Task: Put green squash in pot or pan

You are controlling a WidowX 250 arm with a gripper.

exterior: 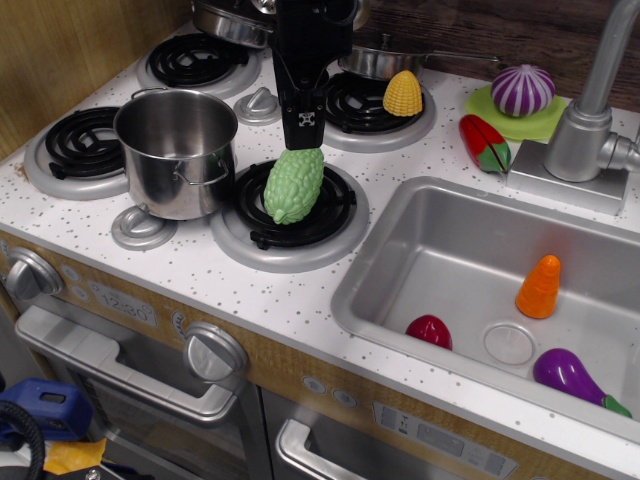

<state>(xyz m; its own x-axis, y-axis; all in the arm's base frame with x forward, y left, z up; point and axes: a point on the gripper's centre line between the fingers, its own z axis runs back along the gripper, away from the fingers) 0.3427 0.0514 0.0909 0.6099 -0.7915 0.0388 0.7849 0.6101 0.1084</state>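
Observation:
The green squash [294,186] is light green and bumpy. It is over the front right burner [290,212], tilted with its upper end at my gripper. My gripper [303,140] comes down from the top of the view, its black fingers [303,118] close together on the squash's upper tip. The shiny steel pot [178,150] stands just left of the squash, between the two front burners. It is upright and nothing shows inside it. I cannot tell whether the squash's lower end touches the burner.
A yellow corn piece [403,94] lies on the back right burner beside a steel frying pan [378,60]. A red pepper [484,143] and a purple onion on a green plate [522,92] sit by the faucet [590,120]. The sink [470,250] holds a carrot, a red piece and an eggplant.

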